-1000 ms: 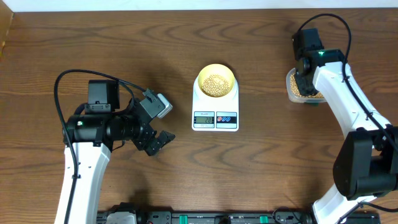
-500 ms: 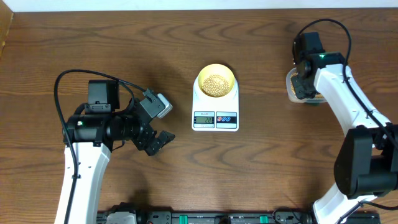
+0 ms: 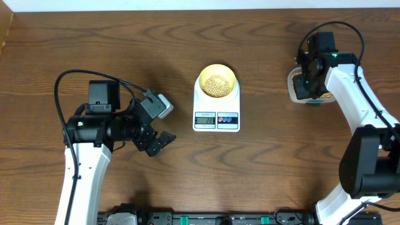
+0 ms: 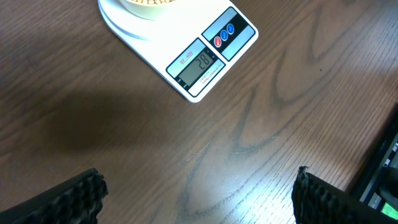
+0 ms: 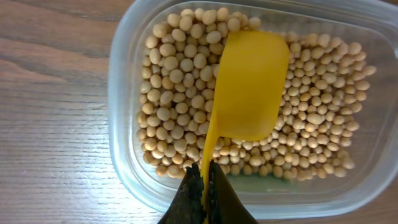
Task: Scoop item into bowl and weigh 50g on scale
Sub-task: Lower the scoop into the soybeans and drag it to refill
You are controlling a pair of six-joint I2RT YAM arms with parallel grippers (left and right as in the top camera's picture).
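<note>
Right tool (image 5: 202,186): pinching handle of yellow scoop (image 5: 252,87), over soybeans (image 5: 174,81) in tub (image 5: 124,93)
Left tool (image 3: 159,141): spread, near scale (image 3: 216,119)
Bowl (image 3: 201,74): on scale, holding soybeans

Robot lab: two arms (image 3: 82,172) at wooden table (image 3: 262,175).

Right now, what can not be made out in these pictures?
- Overhead: fine print on the scale, too small to read.
- Overhead: most of the tub, covered by the right arm.
- Left wrist: nearly all of the bowl, cut off by the top edge.
- Right wrist: handle end of the scoop, hidden by the right end effector.
</note>
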